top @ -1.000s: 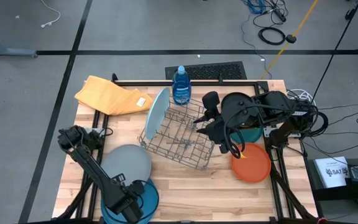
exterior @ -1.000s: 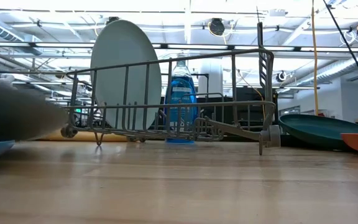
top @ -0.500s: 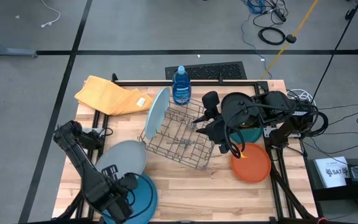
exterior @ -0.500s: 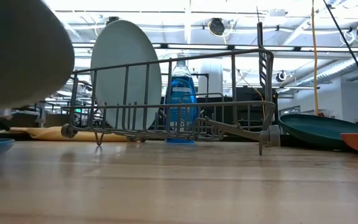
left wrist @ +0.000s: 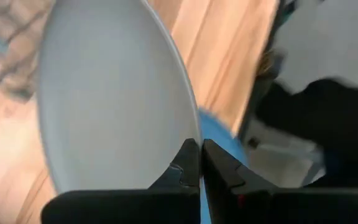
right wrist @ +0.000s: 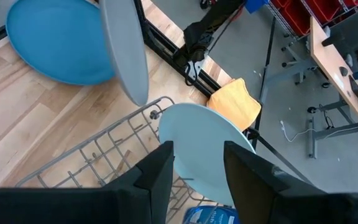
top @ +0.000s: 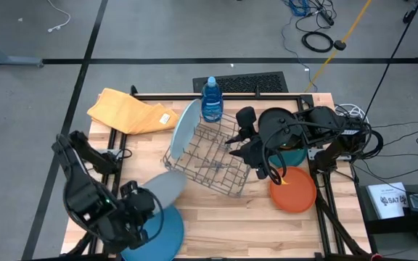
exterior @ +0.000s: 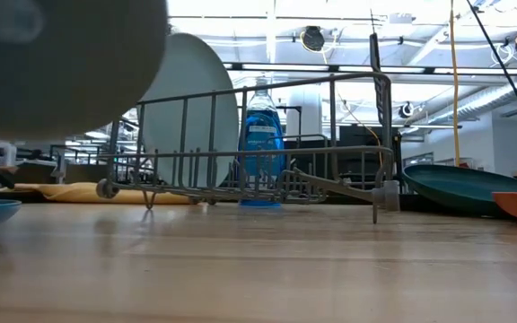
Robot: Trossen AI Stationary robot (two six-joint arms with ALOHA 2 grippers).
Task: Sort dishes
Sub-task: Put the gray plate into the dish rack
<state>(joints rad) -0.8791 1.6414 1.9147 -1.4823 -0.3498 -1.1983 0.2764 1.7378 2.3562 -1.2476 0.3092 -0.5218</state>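
Observation:
My left gripper (top: pixel 142 205) hangs over the table's near left corner, shut on a grey plate (top: pixel 167 187), which also fills the low view's upper left (exterior: pixel 61 63). Under it a blue plate (top: pixel 158 233) lies flat on the wood. A light blue plate (top: pixel 183 130) stands on edge in the wire rack's (top: pixel 210 158) left end. An orange plate (top: pixel 294 190) and a dark teal plate (exterior: pixel 460 187) lie at the right. My right gripper (right wrist: pixel 197 155) hovers open above the rack's right end, with nothing between its fingers. My left gripper pinches the grey plate's rim (left wrist: pixel 190 132) between its two fingers, one on each face. The fingers come slanting down from the near left. The plate is lifted clear of the blue plate and tilted steeply, its far edge raised toward the rack.
A folded yellow cloth (top: pixel 129 110) lies at the far left corner. A blue soap bottle (top: pixel 211 99) stands behind the rack. Bare wood (top: pixel 231 217) runs along the near edge between the blue and orange plates.
My left gripper has risen with the grey plate and tipped upward. The plate has come off the blue plate, where it lay flat, and now stands tilted in the air, nearer the rack. The blue plate has stayed where it was.

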